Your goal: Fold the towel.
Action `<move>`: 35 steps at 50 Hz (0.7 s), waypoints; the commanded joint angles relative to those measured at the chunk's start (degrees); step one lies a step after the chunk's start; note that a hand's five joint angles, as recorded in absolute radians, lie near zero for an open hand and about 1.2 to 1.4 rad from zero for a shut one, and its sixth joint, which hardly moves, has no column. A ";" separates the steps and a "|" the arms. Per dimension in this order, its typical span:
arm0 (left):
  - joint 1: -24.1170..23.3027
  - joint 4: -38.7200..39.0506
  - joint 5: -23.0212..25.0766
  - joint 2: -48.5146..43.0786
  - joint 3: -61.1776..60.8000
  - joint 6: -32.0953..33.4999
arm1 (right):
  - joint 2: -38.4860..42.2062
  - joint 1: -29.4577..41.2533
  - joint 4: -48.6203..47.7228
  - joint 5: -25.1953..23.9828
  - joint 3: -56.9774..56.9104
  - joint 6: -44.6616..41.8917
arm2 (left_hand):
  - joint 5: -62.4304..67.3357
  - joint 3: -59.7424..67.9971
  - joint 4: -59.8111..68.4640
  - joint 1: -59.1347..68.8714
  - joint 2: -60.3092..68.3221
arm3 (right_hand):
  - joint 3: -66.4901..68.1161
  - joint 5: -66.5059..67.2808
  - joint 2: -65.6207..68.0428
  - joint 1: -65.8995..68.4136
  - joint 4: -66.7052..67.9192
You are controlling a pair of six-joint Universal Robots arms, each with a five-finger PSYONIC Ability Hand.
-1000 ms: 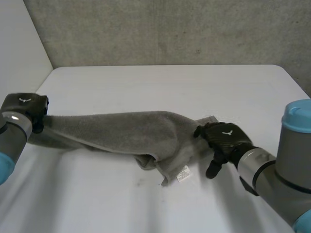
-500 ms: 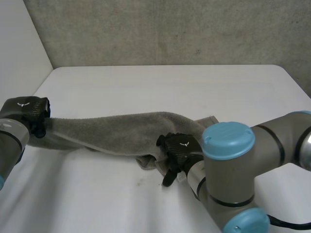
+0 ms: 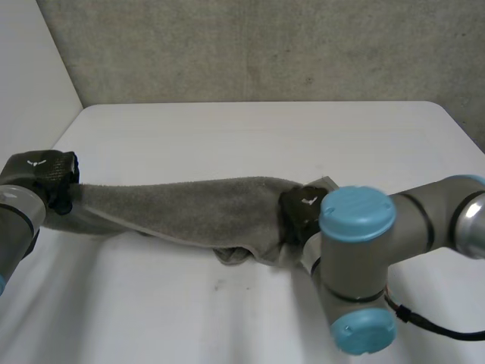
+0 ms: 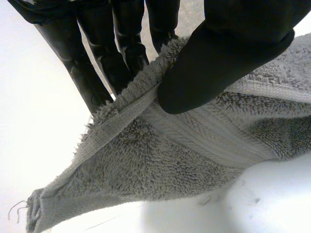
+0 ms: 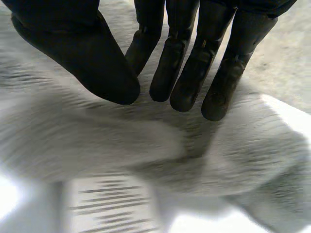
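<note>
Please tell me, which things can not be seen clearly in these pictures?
- Head view: the right arm covers most of the right hand and the towel end under it.
- Right wrist view: the towel is blurred, so whether the right hand touches it is unclear.
- Left wrist view: the picture's edge cuts off the towel beyond the left hand's thumb.

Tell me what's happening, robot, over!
Left hand pinching towel edge. Right hand open, fingers straight over towel's other end. Towel strung out across table, not yet folded.
</note>
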 commanded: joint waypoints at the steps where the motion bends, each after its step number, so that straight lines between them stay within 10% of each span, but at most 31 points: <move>1: -0.08 -0.09 0.08 0.77 -0.32 0.01 | -6.68 -6.54 0.49 -2.61 0.91 -2.87 | 10.91 10.32 10.26 11.71 10.22 | 11.95 12.26 12.06 1.94 11.90; 12: -1.22 -0.61 3.94 6.65 -0.93 -0.25 | -19.86 -14.10 16.04 -16.06 -0.41 -20.71 | 10.91 10.32 10.26 11.71 10.22 | 11.95 12.26 12.06 1.94 11.90; 15: -1.74 -0.53 4.83 7.71 -1.46 -0.60 | -19.69 -13.84 22.35 -16.14 1.07 -17.74 | 10.91 10.32 10.26 11.71 10.22 | -31.68 -31.37 -31.57 -41.68 -31.73; 23: -1.83 -0.53 4.92 6.75 -1.38 -1.66 | -19.16 -7.34 15.71 -16.67 10.48 2.21 | 10.91 10.32 10.26 11.71 10.22 | -44.82 -44.51 -44.71 -54.83 -44.87; 35: -1.75 -0.35 4.92 5.78 -1.38 -1.74 | -10.37 -2.15 6.20 -15.88 14.01 4.60 | 10.91 10.32 10.26 11.71 10.22 | -46.53 -46.22 -46.42 -56.54 -46.58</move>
